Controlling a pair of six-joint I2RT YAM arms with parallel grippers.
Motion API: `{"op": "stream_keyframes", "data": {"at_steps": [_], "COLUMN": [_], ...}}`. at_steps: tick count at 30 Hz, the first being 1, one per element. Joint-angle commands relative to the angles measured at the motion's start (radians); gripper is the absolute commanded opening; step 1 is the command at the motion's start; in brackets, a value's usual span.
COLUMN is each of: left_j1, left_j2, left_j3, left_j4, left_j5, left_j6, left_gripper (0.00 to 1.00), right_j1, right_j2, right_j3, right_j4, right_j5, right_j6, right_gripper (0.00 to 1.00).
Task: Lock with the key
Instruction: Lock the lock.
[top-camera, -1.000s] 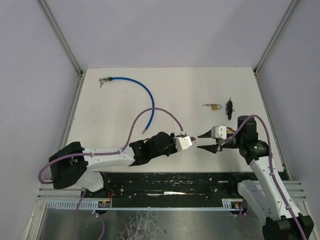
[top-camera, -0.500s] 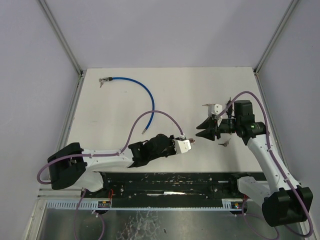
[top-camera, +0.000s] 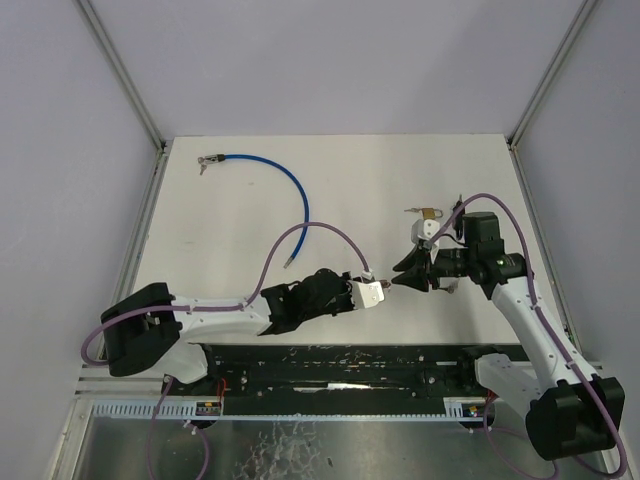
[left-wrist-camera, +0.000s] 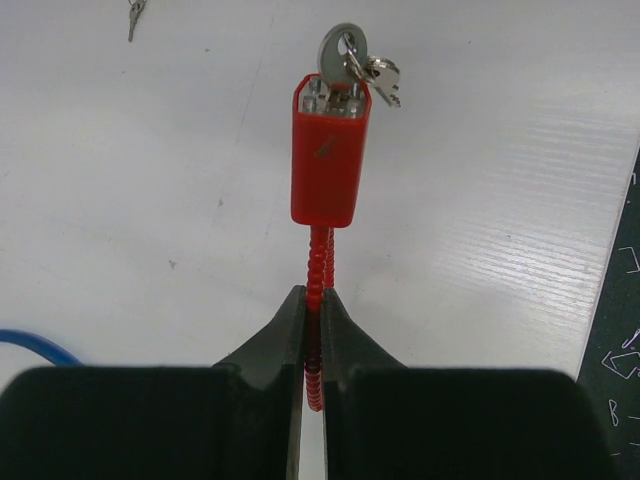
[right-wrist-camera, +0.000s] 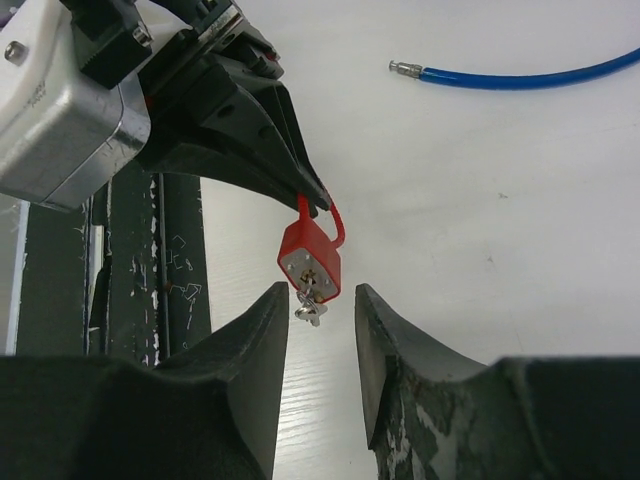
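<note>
Left pincer (left-wrist-camera: 311, 297) clamped on ribbed shackle (left-wrist-camera: 319, 250) of boxy red padlock (left-wrist-camera: 330, 150), right pincer (right-wrist-camera: 320, 296) parted

Glossy red plastic padlock (left-wrist-camera: 328, 160), shiny metal keys (left-wrist-camera: 333, 62), matt white table (left-wrist-camera: 500, 250)

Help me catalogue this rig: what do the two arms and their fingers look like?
Both the left arm and right arm have white links with black joints and bases. A purple cable loops along each. The fingers are black, tapering to points, mounted on a silvery block.

Left fingers (left-wrist-camera: 275, 340) pinched shut — right fingers (right-wrist-camera: 250, 370) parted, facing them.
</note>
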Motion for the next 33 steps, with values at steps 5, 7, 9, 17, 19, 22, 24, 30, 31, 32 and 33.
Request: {"op": "stream_keyframes", "data": {"at_steps": [5,7,9,17,19,22,24,30,31,32,33], "left_j1": [-0.007,-0.007,-0.007,-0.008,-0.006,-0.006,-0.006,-0.006,-0.005,-0.006,-0.006], "left_j2": [0.015,0.016,0.016,0.018,0.022,0.027,0.029,0.032,0.033,0.031,0.031], "left_j3": [0.041,0.042,0.042,0.049,0.052,0.056,0.058,0.063,0.062,0.062,0.062], "left_j4": [0.079,0.078,0.077,0.074,0.069,0.067,0.061,0.053,0.051,0.050,0.049], "left_j5": [0.015,0.015,0.015,0.010,0.008,0.003,-0.003,-0.015,-0.016,-0.017,-0.018], "left_j6": [-0.013,-0.012,-0.013,-0.022,-0.023,-0.024,-0.026,-0.030,-0.031,-0.031,-0.033], "left_gripper": [0.00,0.00,0.00,0.00,0.00,0.00,0.00,0.00,0.00,0.00,0.00], "right_j1": [0.053,0.062,0.069,0.088,0.094,0.100,0.103,0.108,0.107,0.107,0.107], "right_j2": [0.032,0.041,0.046,0.054,0.060,0.066,0.068,0.054,0.049,0.047,0.044], "right_j3": [-0.017,-0.016,-0.020,-0.026,-0.026,-0.025,-0.024,-0.026,-0.027,-0.030,-0.033], "right_j4": [0.050,0.052,0.056,0.055,0.050,0.046,0.035,0.025,0.023,0.019,0.016], "right_j5": [0.020,0.033,0.045,0.058,0.060,0.069,0.075,0.104,0.104,0.105,0.105], "right_j6": [0.050,0.053,0.055,0.048,0.042,0.039,0.023,-0.017,-0.025,-0.037,-0.050], "right_gripper": [0.35,0.33,0.31,0.28,0.27,0.23,0.19,0.13,0.12,0.11,0.11]}}
